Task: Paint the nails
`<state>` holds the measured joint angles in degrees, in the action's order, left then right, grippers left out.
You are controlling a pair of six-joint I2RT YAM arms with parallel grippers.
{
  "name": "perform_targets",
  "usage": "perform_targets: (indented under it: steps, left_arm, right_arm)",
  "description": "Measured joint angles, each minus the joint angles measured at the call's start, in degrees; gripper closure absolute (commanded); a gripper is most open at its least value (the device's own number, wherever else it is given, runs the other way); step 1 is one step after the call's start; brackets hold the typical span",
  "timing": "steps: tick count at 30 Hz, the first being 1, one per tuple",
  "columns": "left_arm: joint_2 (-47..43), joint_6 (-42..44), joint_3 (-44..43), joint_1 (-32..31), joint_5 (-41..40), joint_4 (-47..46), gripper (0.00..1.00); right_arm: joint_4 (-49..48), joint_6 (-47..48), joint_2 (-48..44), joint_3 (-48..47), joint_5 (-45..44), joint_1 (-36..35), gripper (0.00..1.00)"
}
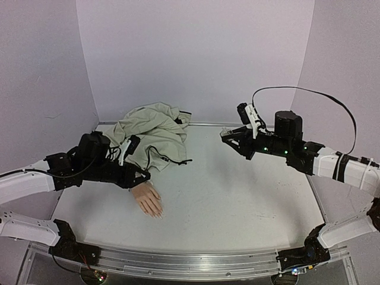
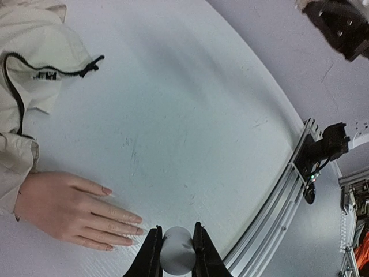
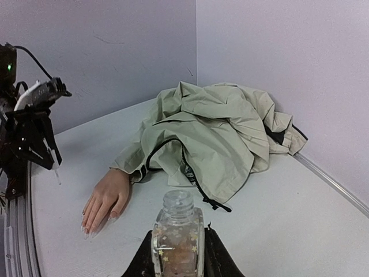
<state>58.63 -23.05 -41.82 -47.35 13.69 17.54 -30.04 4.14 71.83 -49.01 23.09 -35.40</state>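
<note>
The flesh-pink mannequin hand lies palm down on the table, its wrist in the beige jacket sleeve. Its pale nails point toward the table's near edge. My left gripper is shut on a round grey-white cap and hovers near the hand. In the right wrist view a thin brush stem hangs below it. My right gripper is shut on a small clear glass bottle with gold flecks, uncapped and upright, held above the table's far right.
The crumpled beige jacket with a black zipper fills the back left, up to the back wall. A metal rail runs along the table's near edge. Pale walls close the back and both sides.
</note>
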Motion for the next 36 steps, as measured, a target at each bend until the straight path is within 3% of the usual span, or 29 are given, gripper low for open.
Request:
perform_targets:
  steps: [7, 16, 24, 36]
  left_arm:
    - [0.0, -3.7, -8.4, 0.0, -2.4, 0.4, 1.0]
    - [3.3, -5.2, -17.9, 0.0, 0.1, -0.2, 1.0]
    - [4.6, -5.6, -19.3, 0.0, 6.3, -2.0, 1.0]
    - [6.1, -5.9, -21.0, 0.0, 10.8, -3.6, 1.0]
  right_arm:
    - [-2.3, -4.9, 0.7, 0.0, 1.4, -1.7, 1.0]
    - [-7.0, -8.4, 5.0, 0.0, 1.2, -10.7, 1.0]
    - [-11.8, -10.1, 9.1, 0.0, 1.5, -16.6, 1.0]
    - [-15.0, -10.0, 14.1, -4.3, 5.5, -18.6, 1.0]
